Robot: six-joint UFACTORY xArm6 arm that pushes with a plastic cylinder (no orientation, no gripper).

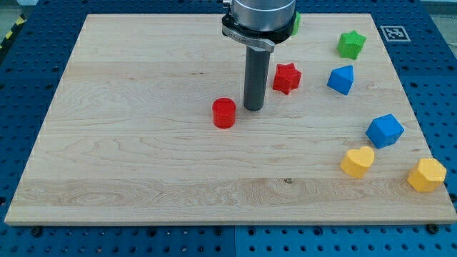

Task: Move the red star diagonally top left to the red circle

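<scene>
The red star (pixel 287 78) lies on the wooden board to the right of the board's middle. The red circle (pixel 223 113) is a short cylinder standing below and to the left of the star. My tip (pixel 253 108) rests on the board between them, just to the right of the red circle and below-left of the red star. It touches neither block.
A green star (pixel 350 44) and a blue triangular block (pixel 341 79) lie right of the red star. A blue block (pixel 385 130), a yellow heart (pixel 357 162) and a yellow hexagon (pixel 427 175) lie at the lower right. A green block (pixel 295 23) is partly hidden behind the arm.
</scene>
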